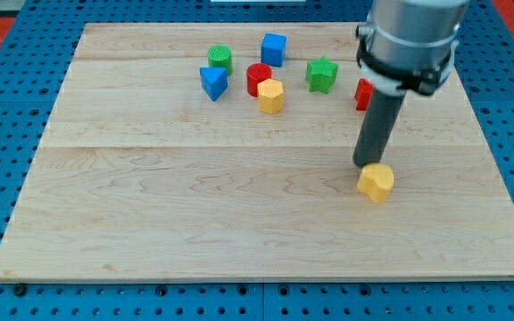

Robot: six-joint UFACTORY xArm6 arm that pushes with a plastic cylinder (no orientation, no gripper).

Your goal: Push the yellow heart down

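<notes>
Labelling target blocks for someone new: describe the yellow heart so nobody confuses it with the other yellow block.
Start at the wooden board and go to its right half, below the cluster of blocks along the top. The yellow heart sits alone there, with my tip right at its upper edge. The other yellow block is up in the cluster, against the red cylinder.

The arm ends in a grey metal cylinder ringed by a black clamp band, carrying 1 straight dark rod [377, 129].

I see bright, even overhead light on the surface [194, 205], only faint soft shadows beside the blocks, everything reasonably sharp, no glare.
</notes>
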